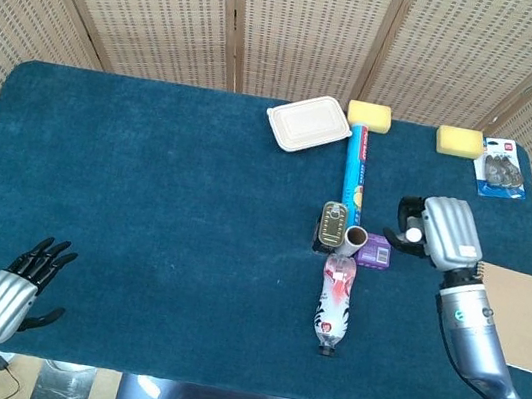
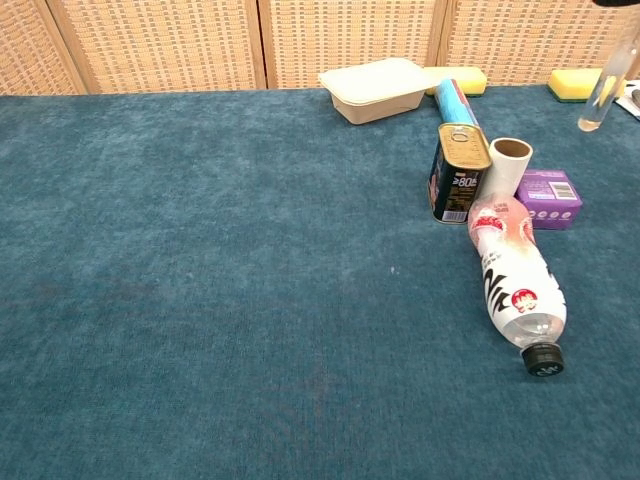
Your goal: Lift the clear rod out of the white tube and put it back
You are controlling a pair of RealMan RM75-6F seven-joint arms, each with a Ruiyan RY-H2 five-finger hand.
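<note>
The white tube [image 1: 355, 238] stands upright between a can and a purple box, its open top empty; the chest view shows the tube [image 2: 510, 165] too. My right hand [image 1: 440, 231] hovers to the right of the tube and grips the clear rod [image 2: 605, 88], which hangs upright in the air, well clear of the tube. In the head view only the rod's end [image 1: 411, 235] shows among the fingers. My left hand [image 1: 15, 290] hovers at the table's near left edge, fingers spread, holding nothing.
Beside the tube are an olive can [image 1: 332, 226], a purple box [image 1: 375, 250] and a lying bottle [image 1: 334, 303]. A blue roll [image 1: 356, 168], a takeaway box [image 1: 308, 123], two yellow sponges [image 1: 369, 116], a blister pack [image 1: 501, 169] and a notebook [image 1: 517, 316] lie behind and right.
</note>
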